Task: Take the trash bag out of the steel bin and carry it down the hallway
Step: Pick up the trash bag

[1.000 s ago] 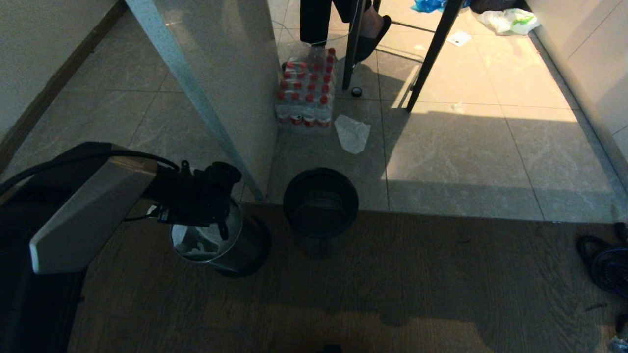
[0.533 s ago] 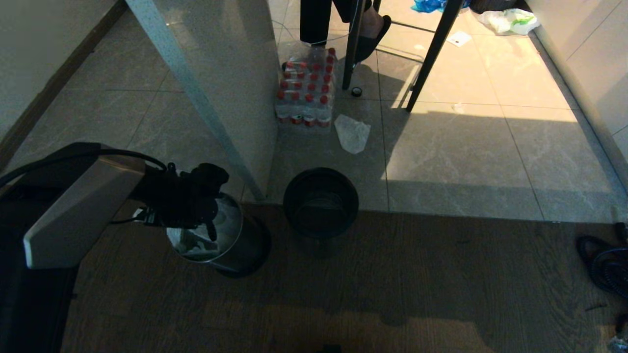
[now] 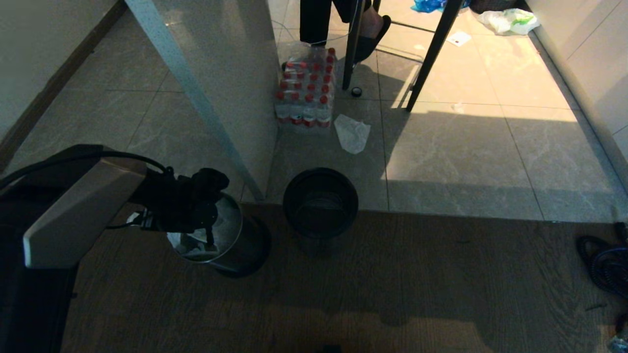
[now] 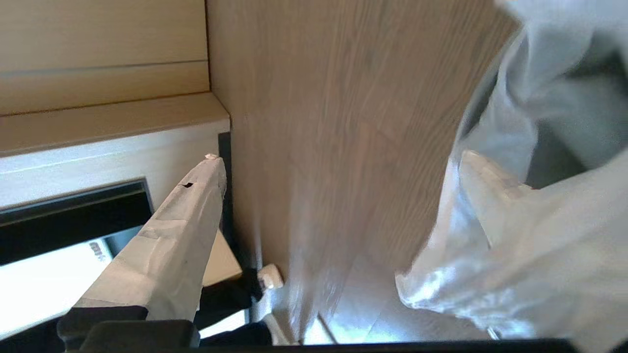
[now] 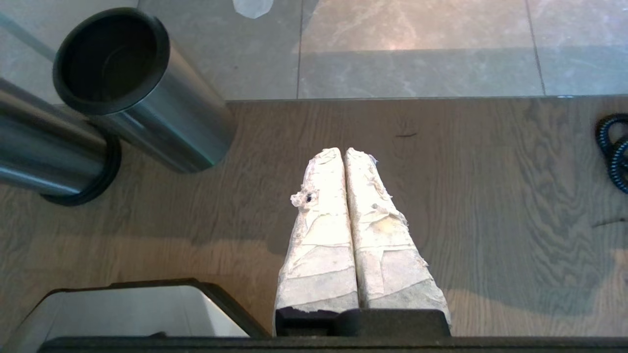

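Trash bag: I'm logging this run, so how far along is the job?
Done: nothing yet; the trash bag sits inside the steel bin. In hand: the left gripper hangs open at the bin's mouth, one finger beside the bag's plastic, not gripping. The right gripper is shut, parked above the wood floor. Left: grasp, lift out, carry down the hallway.

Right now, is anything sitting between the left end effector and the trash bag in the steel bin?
Nothing visible. The left end effector hangs open right over the steel bin, with the trash bag bunched in the bin's open mouth just beneath it. No lid covers it, and the black bucket stands off to the side.
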Motion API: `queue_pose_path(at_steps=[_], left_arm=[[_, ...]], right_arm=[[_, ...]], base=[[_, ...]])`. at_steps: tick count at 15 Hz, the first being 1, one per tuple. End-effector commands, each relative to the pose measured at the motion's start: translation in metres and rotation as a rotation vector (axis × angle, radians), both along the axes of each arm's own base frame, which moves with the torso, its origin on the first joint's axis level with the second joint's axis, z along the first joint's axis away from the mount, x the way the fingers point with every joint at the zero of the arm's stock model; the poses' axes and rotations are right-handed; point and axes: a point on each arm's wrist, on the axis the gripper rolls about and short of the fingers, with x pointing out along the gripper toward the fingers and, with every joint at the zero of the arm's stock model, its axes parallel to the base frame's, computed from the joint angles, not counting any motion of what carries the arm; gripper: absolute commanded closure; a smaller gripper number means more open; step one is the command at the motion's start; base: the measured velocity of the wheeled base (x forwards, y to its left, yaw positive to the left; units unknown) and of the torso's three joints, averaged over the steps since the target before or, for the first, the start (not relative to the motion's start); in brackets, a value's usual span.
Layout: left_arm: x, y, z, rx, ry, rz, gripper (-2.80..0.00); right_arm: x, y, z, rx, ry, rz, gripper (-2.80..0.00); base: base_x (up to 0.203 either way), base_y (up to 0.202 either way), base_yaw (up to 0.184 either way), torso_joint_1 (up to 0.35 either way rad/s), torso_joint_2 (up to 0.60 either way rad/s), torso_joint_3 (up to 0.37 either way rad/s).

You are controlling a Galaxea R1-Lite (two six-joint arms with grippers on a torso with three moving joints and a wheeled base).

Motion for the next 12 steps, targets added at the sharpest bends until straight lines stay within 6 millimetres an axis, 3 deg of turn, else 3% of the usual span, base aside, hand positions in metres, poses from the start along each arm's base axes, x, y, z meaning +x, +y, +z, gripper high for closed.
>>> queue_pose_path(at_steps=[1, 6, 12], left_arm=[[0.004, 0.002, 0.004, 0.003, -0.022, 0.01, -2.8], [0.016, 0.007, 0.021, 0.001, -0.104, 0.033, -2.8], [0.019, 0.017, 0.023, 0.01, -0.109, 0.059, -2.8]], right_arm=[[0.0, 0.0, 0.0, 0.0, -0.001, -0.001, 0.0], [0.0, 0.0, 0.0, 0.0, -0.001, -0.001, 0.0], [0.0, 0.0, 0.0, 0.0, -0.001, -0.001, 0.0]], base=[[0.0, 0.0, 0.0, 0.0, 0.0, 0.0], [0.0, 0.0, 0.0, 0.0, 0.0, 0.0], [0.0, 0.0, 0.0, 0.0, 0.0, 0.0]])
